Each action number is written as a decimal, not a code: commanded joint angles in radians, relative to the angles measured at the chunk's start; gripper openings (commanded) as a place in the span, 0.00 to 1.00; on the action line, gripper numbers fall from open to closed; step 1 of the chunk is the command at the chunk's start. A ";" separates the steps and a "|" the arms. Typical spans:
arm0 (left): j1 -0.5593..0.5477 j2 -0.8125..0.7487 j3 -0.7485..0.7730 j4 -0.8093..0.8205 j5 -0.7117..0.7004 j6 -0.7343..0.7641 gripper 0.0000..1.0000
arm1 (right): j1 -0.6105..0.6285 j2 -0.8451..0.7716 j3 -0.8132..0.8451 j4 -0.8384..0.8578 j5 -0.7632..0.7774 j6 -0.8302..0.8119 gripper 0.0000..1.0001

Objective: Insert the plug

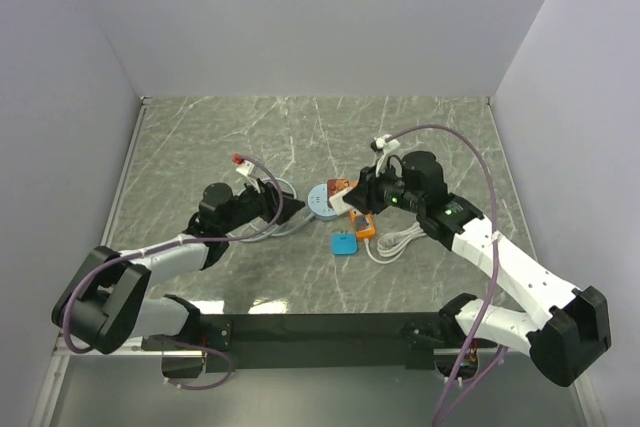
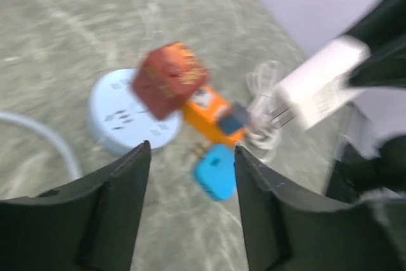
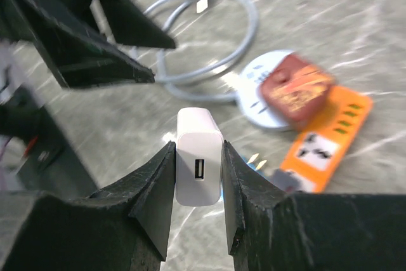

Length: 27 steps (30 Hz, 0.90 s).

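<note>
My right gripper (image 3: pixel 198 152) is shut on a white USB charger plug (image 3: pixel 198 157) and holds it in the air just right of the round light-blue socket (image 1: pixel 321 203). The charger's prongs show in the left wrist view (image 2: pixel 317 87). A red-brown cube plug (image 2: pixel 168 79) sits on the round socket (image 2: pixel 114 118). My left gripper (image 2: pixel 190 157) is open and empty, well above the table, left of the socket (image 1: pixel 272 202). My right gripper in the top view (image 1: pixel 348 199) is close to the socket's right edge.
An orange power strip (image 1: pixel 363 227) lies right of the socket. A blue plug (image 1: pixel 345 244) lies in front of it. A coiled white cable (image 1: pixel 395 242) is at the right. The socket's grey cable (image 3: pixel 209 36) loops under my left arm.
</note>
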 commanded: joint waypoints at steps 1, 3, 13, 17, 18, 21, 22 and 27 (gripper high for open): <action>-0.026 0.025 0.000 -0.055 -0.228 0.071 0.58 | -0.015 0.012 0.104 -0.020 0.167 -0.019 0.00; -0.055 0.047 0.009 -0.073 -0.285 0.090 0.52 | -0.023 0.044 0.141 -0.054 0.215 -0.034 0.00; -0.101 0.249 0.044 -0.086 -0.454 0.081 0.45 | -0.004 0.181 0.220 -0.062 0.207 -0.027 0.00; -0.104 0.309 0.064 -0.121 -0.521 0.068 0.43 | 0.042 0.216 0.236 -0.063 0.238 -0.012 0.00; -0.105 0.321 0.069 -0.123 -0.524 0.067 0.42 | 0.054 0.236 0.244 -0.067 0.262 -0.011 0.00; -0.113 0.383 0.079 -0.098 -0.512 0.059 0.41 | 0.106 0.289 0.298 -0.096 0.325 -0.011 0.00; -0.116 0.412 0.085 -0.084 -0.491 0.056 0.40 | 0.115 0.306 0.330 -0.115 0.338 -0.010 0.00; -0.157 0.464 0.086 -0.052 -0.452 0.032 0.37 | 0.166 0.409 0.423 -0.183 0.442 0.010 0.00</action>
